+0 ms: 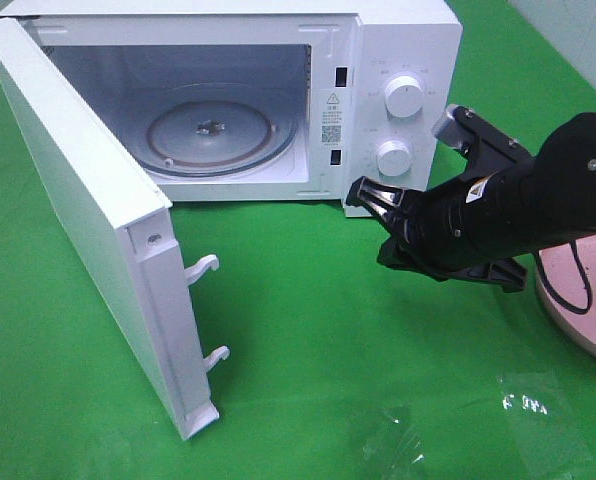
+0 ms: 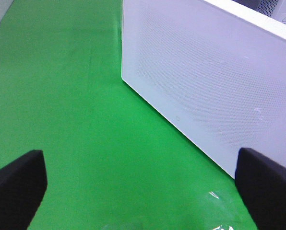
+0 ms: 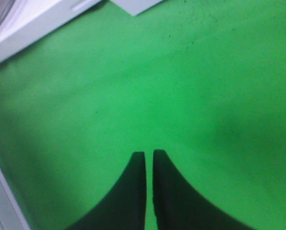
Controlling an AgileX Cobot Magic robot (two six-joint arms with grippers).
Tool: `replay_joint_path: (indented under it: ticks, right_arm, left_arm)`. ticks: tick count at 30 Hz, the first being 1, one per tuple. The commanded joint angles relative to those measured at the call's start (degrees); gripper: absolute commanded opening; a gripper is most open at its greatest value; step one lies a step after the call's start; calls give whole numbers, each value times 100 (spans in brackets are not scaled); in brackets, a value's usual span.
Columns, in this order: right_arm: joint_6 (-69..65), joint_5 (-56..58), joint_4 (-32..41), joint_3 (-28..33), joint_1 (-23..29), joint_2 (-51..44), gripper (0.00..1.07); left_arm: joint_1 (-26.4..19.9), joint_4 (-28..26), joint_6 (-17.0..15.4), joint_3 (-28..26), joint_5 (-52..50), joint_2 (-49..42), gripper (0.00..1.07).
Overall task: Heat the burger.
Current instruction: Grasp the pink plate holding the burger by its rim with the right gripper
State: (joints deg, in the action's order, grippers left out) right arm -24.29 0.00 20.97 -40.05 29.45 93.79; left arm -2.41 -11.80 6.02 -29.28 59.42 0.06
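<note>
Exterior high view: the microwave (image 1: 403,45) stands at the upper centre of the frame on green cloth (image 1: 308,330). Its door (image 1: 78,220) is swung fully open toward the lower left. The cavity holds only its glass turntable (image 1: 218,135); nothing rests on it.

The right gripper (image 1: 370,195) hovers at centre right, just in front of the control panel and pointing toward the cavity mouth. In the right wrist view its fingers (image 3: 133,191) stand nearly together with a thin slit between them and grasp nothing.

The left gripper (image 2: 139,158) appears only in its own wrist view. Its fingers are spread wide, nothing lies between them, and it faces the outer side of the door.

The burger appears in no view. A pink plate (image 1: 588,335) lies at the right edge, largely masked by the right arm; the burger probably sits there, behind the arm. If so, it lies to the right of and behind the right gripper, away from the way the fingers point. The right arm is the nearer one. The burger's long axis cannot be told.
</note>
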Motion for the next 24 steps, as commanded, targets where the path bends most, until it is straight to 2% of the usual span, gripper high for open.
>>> replay_joint_path:
  ticks: [1,5,8,10,11,14,19,24]
  right_arm:
    - [533,407,-138,-17,-29,-183,6]
    - [911,1450,-957,-189,-29,-481,8]
    - [911,1616,-1123,-223,-29,-521,9]
    - [911,2378,-1736,-384,-29,-682,10]
    - [911,2378,-1736,-384,-29,-682,10]
    - [917,2767,-2320,-435,-29,-837,11]
    - [917,3180,-2762,-435,-46,-1037,12]
    - [917,3449,-2773,-435,-258,-1083,13]
  left_arm:
    - [40,-17,-6,0,-40,-11,100]
    - [40,-17,0,0,-40,-11,100]
    - [40,-17,-6,0,-40,-11,100]
    - [40,-17,-6,0,-40,-11,100]
    - [40,-17,-6,0,-40,-11,100]
    - [40,-17,-6,0,-40,-11,100]
    - [40,-17,-6,0,-40,-11,100]
    - [40,-17,-6,0,-40,-11,100]
